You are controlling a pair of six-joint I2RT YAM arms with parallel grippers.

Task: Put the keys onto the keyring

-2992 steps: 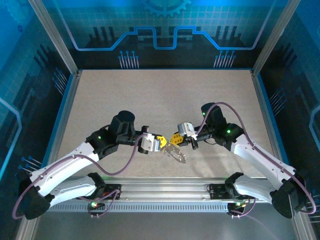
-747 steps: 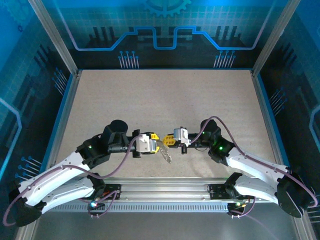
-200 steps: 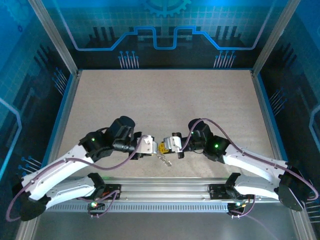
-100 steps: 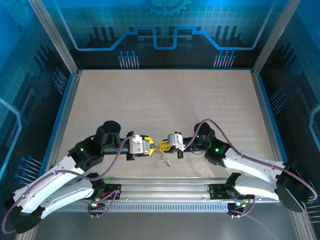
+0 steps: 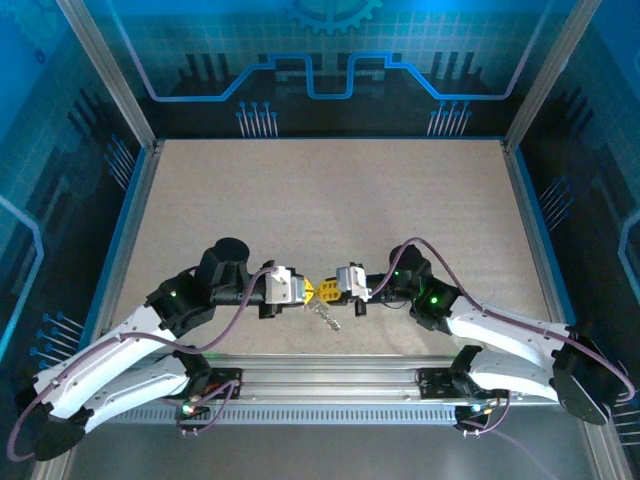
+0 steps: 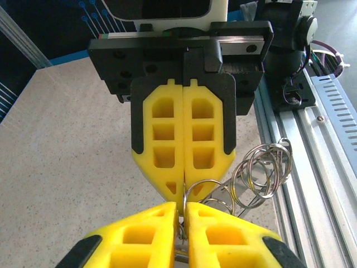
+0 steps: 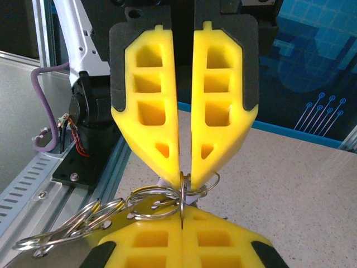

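Though thin, keyring point(image 5: 325, 311) between opposing fingers point(image 6: 162, 131).

There are two arms, the left arm point(image 5: 130, 345) and the right arm point(image 5: 500, 325), over one worktop point(image 5: 320, 200). Each ends in one tool, the left tool point(image 5: 310, 291) and the right tool point(image 5: 324, 292), and each tool has two yellow fingers point(image 7: 146, 106), four in all. One bunch of wire rings point(image 6: 262, 167) shows at least four overlapping loops; exact number unclear.

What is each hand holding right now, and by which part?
Only the right hand pinches the keyring, by a thin wire loop; the left hand's fingers are part open at it, not clamping; the other loops hang free.
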